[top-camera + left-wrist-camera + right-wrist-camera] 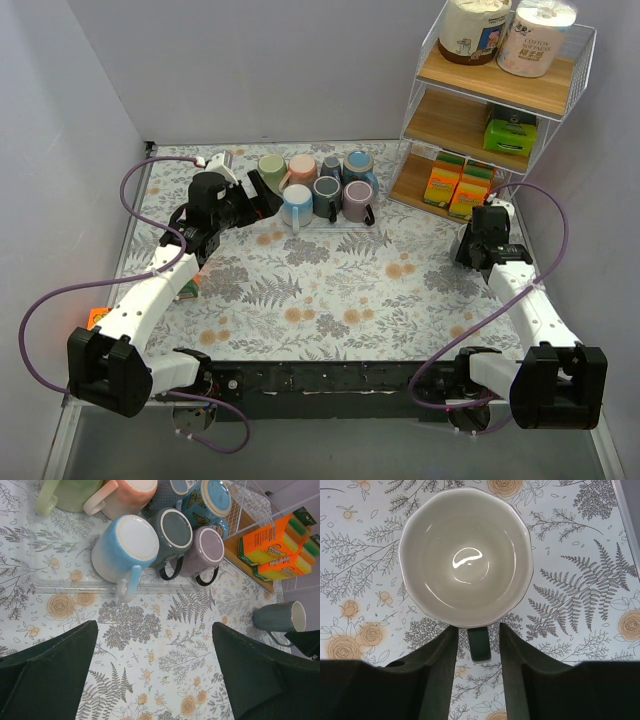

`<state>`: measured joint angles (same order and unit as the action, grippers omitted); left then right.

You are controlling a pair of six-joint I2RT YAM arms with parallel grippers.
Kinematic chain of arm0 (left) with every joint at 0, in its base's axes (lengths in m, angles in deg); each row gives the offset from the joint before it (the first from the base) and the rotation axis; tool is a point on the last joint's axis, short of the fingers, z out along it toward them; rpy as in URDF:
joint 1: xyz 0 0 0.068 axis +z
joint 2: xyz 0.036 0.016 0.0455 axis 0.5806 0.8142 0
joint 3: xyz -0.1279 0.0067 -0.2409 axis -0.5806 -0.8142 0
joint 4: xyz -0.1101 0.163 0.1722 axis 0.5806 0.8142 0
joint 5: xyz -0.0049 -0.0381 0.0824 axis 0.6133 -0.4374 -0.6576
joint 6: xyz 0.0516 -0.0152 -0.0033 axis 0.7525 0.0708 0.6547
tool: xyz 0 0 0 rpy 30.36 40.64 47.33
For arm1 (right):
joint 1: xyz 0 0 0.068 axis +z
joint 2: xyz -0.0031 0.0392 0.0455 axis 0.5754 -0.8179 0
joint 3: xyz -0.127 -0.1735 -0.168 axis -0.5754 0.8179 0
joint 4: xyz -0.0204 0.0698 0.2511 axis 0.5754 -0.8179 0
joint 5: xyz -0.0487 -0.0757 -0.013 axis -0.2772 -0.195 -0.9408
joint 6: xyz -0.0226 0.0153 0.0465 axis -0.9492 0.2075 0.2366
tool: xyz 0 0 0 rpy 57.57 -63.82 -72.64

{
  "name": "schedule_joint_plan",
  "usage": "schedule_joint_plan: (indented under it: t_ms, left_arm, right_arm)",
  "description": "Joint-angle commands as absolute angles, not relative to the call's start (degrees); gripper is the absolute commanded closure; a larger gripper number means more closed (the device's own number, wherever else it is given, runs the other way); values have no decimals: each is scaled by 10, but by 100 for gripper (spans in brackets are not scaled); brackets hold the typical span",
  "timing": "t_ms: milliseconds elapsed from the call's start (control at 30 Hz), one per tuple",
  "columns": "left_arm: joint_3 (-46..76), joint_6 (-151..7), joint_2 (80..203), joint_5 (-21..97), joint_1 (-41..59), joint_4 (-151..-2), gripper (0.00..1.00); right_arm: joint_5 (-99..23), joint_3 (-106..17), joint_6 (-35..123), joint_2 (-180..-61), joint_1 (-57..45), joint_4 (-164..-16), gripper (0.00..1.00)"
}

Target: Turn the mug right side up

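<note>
1. Mug (465, 560) stands upright on the floral table (580, 575), mouth up and cream inside showing, on the right side near the wire shelf (500, 110).
2. Right gripper (478, 632) is above it. The fingers are narrow, one on each side of the dark handle (480, 649), with a sliver of gap on both sides, so there is no grip.
3. Left gripper (154, 630) has its fingers wide and empty, near the clear tray (55, 582) of upturned mugs (127, 547).
</note>
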<state>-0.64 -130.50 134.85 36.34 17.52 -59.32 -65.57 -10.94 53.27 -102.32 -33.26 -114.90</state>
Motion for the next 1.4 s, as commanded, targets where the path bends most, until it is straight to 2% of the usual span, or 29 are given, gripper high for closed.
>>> schedule_joint_plan:
  t_ms: [0, 133, 233, 333, 500, 667, 833, 1067, 1367]
  left_arm:
    - [0, -1301, 1341, 370, 173, -595, 2]
    - [1, -1301, 1345, 375, 174, -595, 2]
    - [-1, -1299, 1348, 381, 173, -596, 2]
    - [-5, -1292, 1356, 390, 173, -597, 2]
    - [-14, -1247, 1373, 440, 171, -599, 2]
    - [-20, -1237, 1392, 427, 154, -597, 2]
    - [-6, -1228, 1432, 394, 126, -605, 2]
    - [35, -1233, 1498, 345, 102, -617, 2]
    - [97, -1225, 1594, 235, 75, -629, 16]
  right_arm:
    - [-671, -147, 540, -1032, -338, -1178, 52]
    - [-679, -174, 547, -1023, -339, -1212, 34]
    - [-660, -198, 545, -1008, -339, -1230, 24]
    - [-639, -225, 549, -990, -338, -1244, 20]
    - [-587, -276, 555, -980, -338, -1259, 19]
    - [-495, -319, 548, -985, -329, -1248, 19]
    - [-385, -305, 538, -974, -284, -1168, 20]
    - [-368, -284, 542, -984, -186, -1100, 21]
    - [-354, -266, 558, -995, -156, -1067, 25]
